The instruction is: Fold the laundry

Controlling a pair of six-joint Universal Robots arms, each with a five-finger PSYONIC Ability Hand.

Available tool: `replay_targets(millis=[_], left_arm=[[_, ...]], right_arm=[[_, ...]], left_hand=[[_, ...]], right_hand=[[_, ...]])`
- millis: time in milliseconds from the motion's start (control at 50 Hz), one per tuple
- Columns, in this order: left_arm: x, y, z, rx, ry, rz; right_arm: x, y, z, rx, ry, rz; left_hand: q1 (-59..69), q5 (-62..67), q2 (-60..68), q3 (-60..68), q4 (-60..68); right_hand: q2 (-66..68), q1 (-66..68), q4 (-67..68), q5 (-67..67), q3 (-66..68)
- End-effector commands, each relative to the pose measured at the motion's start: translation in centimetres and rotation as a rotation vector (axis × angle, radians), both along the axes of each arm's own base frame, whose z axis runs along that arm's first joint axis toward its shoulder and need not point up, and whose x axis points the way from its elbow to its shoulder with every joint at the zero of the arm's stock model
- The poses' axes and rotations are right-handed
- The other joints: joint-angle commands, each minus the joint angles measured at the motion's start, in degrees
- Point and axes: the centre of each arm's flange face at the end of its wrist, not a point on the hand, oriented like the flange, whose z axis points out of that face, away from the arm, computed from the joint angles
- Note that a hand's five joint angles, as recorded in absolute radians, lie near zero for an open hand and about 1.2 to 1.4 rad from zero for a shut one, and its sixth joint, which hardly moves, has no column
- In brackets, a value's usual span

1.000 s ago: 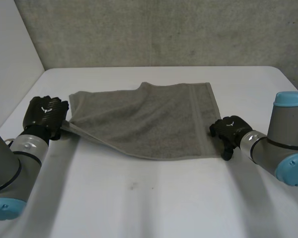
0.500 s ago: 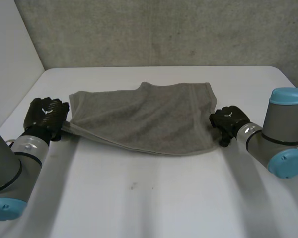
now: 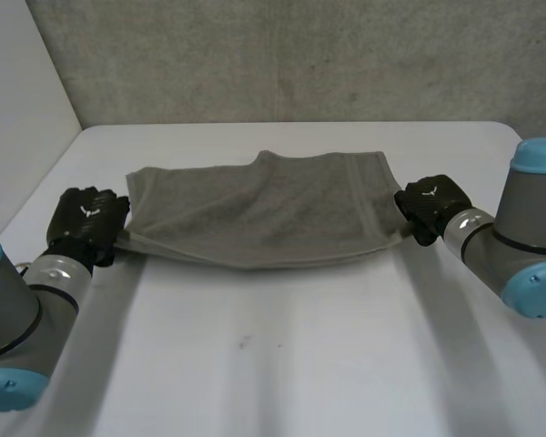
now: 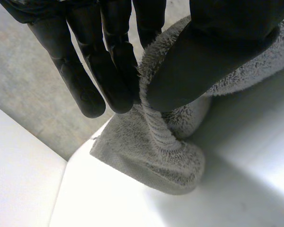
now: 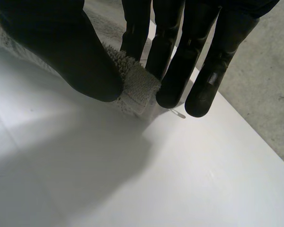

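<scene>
The bare near part of the white table (image 3: pixel 282 364), at 6 o'clock of the work area, carries nothing. Beyond it, the grey towel (image 3: pixel 264 209) is spread across the middle of the table, and its near edge is strung between the two hands. The left hand (image 3: pixel 89 223) is set at 9 o'clock of the towel, on the near left corner. In the left wrist view this corner is pinched between the thumb and the almost straight fingers (image 4: pixel 118 71). The right hand (image 3: pixel 429 205) is set at 3 o'clock, on the near right corner, which is clamped in the same way between thumb and fingers (image 5: pixel 173 71). The near edge sags in a shallow curve between the two grips. The far edge, at 12 o'clock, is left flat on the table, probably as an anchor. Both corners are judged to be held so that the near edge can be carried toward 12 o'clock for a half fold.
</scene>
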Motion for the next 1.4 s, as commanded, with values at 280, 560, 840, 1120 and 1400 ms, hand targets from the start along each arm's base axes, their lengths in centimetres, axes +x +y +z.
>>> replay_targets(millis=[280, 560, 840, 1120, 1400], left_arm=[[0.5, 12.0, -1.2, 0.341, -0.359, -0.154], [-0.4, 11.3, 1.8, 0.218, -0.384, -0.227], [-4.6, -2.7, -0.7, 0.048, -0.392, -0.195], [-6.6, -8.9, -3.9, -0.091, -0.376, -0.176], [-7.3, -10.9, -5.2, -0.201, -0.349, -0.157]], right_arm=[[-8.2, 9.6, 4.3, 0.305, 0.455, -0.011], [-7.9, 10.9, 5.2, 0.221, 0.489, 0.033], [-1.6, 2.0, 2.8, 0.077, 0.349, -0.011], [1.6, -4.0, -0.8, -0.162, 0.291, -0.08], [1.6, -5.9, -1.9, -0.215, 0.332, -0.122]], left_hand=[[11.92, 11.39, 10.27, 10.33, 10.22], [11.92, 11.39, 10.27, 10.33, 10.22], [11.92, 11.39, 10.27, 10.33, 10.22], [11.92, 11.39, 10.27, 10.33, 10.22], [11.92, 11.39, 10.27, 10.33, 10.22]], right_hand=[[12.96, 25.14, 11.84, 14.48, 12.84], [12.96, 25.14, 11.84, 14.48, 12.84], [12.96, 25.14, 11.84, 14.48, 12.84], [12.96, 25.14, 11.84, 14.48, 12.84], [12.96, 25.14, 11.84, 14.48, 12.84]])
